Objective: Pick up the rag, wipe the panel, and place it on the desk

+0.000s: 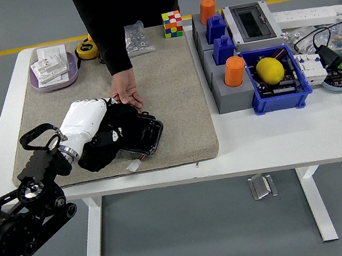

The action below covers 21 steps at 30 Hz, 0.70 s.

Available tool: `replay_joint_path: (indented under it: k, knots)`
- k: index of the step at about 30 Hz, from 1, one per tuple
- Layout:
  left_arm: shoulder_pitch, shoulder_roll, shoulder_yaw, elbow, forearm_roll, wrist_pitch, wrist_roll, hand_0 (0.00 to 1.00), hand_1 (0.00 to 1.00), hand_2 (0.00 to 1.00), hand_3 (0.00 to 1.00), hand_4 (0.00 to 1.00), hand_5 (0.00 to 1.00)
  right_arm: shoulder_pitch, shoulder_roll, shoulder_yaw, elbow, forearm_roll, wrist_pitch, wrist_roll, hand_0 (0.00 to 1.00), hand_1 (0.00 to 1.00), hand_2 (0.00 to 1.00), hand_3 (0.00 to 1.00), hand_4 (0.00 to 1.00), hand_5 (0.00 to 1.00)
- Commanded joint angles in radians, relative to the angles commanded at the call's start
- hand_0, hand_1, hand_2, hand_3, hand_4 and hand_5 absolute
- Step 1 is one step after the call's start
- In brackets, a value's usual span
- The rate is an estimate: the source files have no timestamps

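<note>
One high head view looks forward, down over the table (272, 140) (whole).

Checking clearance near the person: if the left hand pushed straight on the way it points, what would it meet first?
Likely the person's hand, resting on the mat just beyond the left hand and the black rag; depth is unclear.

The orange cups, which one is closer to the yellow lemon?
The front orange cup, standing on the grey block right beside the blue bin that holds the lemon. The other orange cup stands farther back, near the table's far edge.
</note>
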Motion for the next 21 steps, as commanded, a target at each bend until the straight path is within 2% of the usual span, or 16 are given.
replay_joint_path:
  k: [10, 21]
  knots:
    - [0.006, 0.007, -0.027, 0.047, 0.007, 0.007, -0.001, 0.208, 0.198, 0.494, 0.386, 0.334, 0.002, -0.001, 0.002, 0.002, 0.000, -0.001, -0.001, 0.000, 0.717, 0.607, 0.665, 0.579, 0.977, 0.530]
    - [0.010, 0.027, -0.067, 0.091, 0.031, 0.010, 0.003, 0.208, 0.197, 0.492, 0.385, 0.336, 0.002, -0.001, 0.002, 0.001, 0.000, 0.000, 0.000, 0.000, 0.716, 0.607, 0.665, 0.580, 0.978, 0.530]
